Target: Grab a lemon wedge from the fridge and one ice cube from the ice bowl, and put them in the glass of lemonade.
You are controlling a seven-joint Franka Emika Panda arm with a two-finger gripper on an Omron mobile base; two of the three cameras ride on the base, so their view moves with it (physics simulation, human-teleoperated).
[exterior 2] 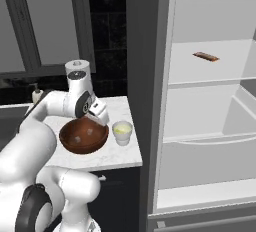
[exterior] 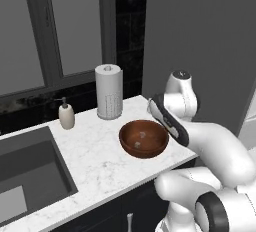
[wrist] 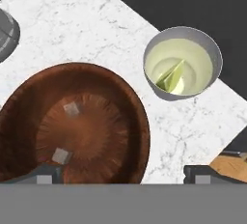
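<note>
The glass of lemonade (wrist: pixel 183 66) stands on the marble counter just right of the ice bowl (wrist: pixel 120 97), and the lemon wedge (wrist: pixel 172 77) lies in its pale liquid. Two ice cubes (wrist: pixel 71 108) rest in the reddish-brown bowl (exterior 2: pixel 83 137). My gripper (wrist: pixel 124 177) hangs open above the bowl's right rim, between bowl and glass (exterior 2: pixel 122 132), with nothing between its fingertips (wrist: pixel 46 175). In the right base view the gripper (exterior 2: pixel 101 119) points down over that rim. The fridge (exterior 2: pixel 215 101) stands open on the right, its white shelves showing.
A thin reddish-brown item (exterior 2: pixel 206 56) lies on an upper fridge shelf. A paper-towel roll (exterior: pixel 109 92) and a soap dispenser (exterior: pixel 66 116) stand at the back of the counter. The sink (exterior: pixel 25 171) is on the left. The counter edge runs close to the right of the glass.
</note>
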